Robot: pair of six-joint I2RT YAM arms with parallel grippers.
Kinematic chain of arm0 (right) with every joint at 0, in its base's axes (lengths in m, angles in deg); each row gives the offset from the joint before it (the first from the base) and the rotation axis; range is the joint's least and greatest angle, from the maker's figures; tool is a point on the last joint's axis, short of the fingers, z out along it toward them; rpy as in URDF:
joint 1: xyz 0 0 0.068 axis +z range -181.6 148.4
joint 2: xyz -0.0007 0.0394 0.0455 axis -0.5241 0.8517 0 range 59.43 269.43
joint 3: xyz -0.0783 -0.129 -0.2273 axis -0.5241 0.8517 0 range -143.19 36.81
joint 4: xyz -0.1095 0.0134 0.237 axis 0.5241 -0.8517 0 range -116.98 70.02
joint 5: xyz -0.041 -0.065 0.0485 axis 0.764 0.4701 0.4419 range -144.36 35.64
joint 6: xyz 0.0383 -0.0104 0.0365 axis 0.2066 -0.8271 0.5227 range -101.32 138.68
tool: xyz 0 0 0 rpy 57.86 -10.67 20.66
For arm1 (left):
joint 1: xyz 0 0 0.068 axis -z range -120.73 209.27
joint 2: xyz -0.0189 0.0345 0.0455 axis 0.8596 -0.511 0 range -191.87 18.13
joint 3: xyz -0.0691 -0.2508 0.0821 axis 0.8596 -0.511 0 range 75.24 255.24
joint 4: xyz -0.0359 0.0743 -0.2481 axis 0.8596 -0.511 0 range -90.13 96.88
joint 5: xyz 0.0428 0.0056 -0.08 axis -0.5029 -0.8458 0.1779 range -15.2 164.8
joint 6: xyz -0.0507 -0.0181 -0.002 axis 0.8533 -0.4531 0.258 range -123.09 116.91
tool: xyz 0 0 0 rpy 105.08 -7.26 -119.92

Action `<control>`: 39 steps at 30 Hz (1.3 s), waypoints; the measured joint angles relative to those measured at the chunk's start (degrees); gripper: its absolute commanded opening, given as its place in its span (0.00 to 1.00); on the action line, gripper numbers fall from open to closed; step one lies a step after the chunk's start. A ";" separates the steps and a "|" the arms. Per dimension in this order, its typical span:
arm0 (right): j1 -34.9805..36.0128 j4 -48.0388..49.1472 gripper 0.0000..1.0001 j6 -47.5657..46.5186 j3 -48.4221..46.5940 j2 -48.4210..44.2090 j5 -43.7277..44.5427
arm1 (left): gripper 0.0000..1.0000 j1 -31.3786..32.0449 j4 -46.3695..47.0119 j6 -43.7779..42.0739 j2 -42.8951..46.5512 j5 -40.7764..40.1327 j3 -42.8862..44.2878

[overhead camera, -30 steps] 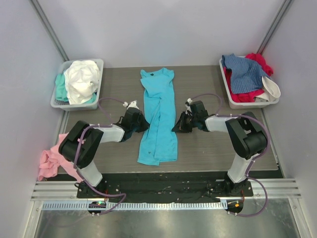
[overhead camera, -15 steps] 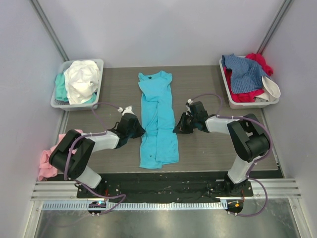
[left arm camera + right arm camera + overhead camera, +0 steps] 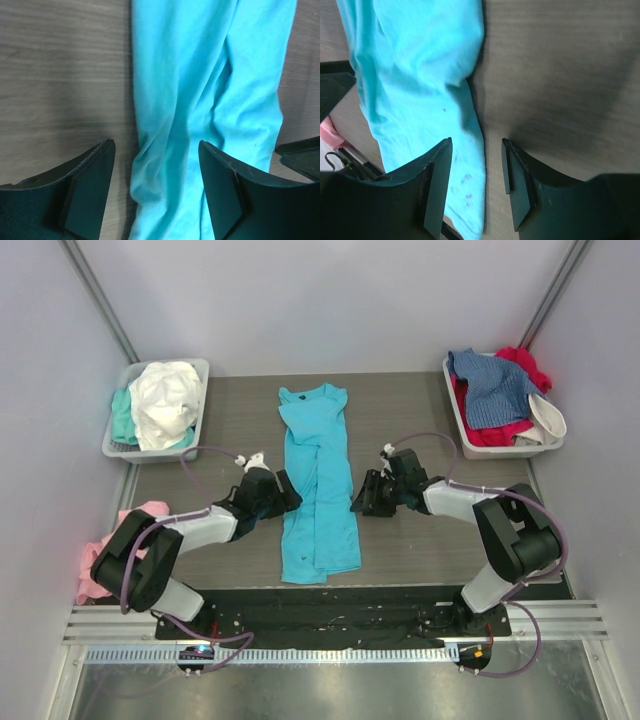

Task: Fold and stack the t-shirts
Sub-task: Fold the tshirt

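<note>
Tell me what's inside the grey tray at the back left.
A crumpled white t-shirt fills the tray, lying on a mint t-shirt that shows at its left and front edges. Anything beneath them is covered.

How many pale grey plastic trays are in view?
2: one pale grey plastic tray far left, holding white and mint cloth; the other tray far right, holding blue and red cloth.

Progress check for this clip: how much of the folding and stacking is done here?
Done: the turquoise shirt lies folded lengthwise into a narrow strip. In hand: nothing; the left gripper and right gripper stand open beside it. Left: its cross folds, the crumpled shirts in the left tray and right tray, the pink shirt by the left arm. No stack yet.
</note>
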 measured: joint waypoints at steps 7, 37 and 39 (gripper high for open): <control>0.92 -3.50 0.54 -0.15 5.31 -6.51 0.15 | 0.68 0.63 -6.47 0.57 9.42 -0.35 -5.57; 13.86 -6.45 0.36 7.82 18.10 -21.86 1.68 | 0.45 32.72 -15.91 22.71 23.50 -17.44 -14.71; 13.90 -6.54 0.26 8.07 18.78 -22.01 1.92 | 0.42 33.66 -15.78 23.76 22.91 -18.40 -14.64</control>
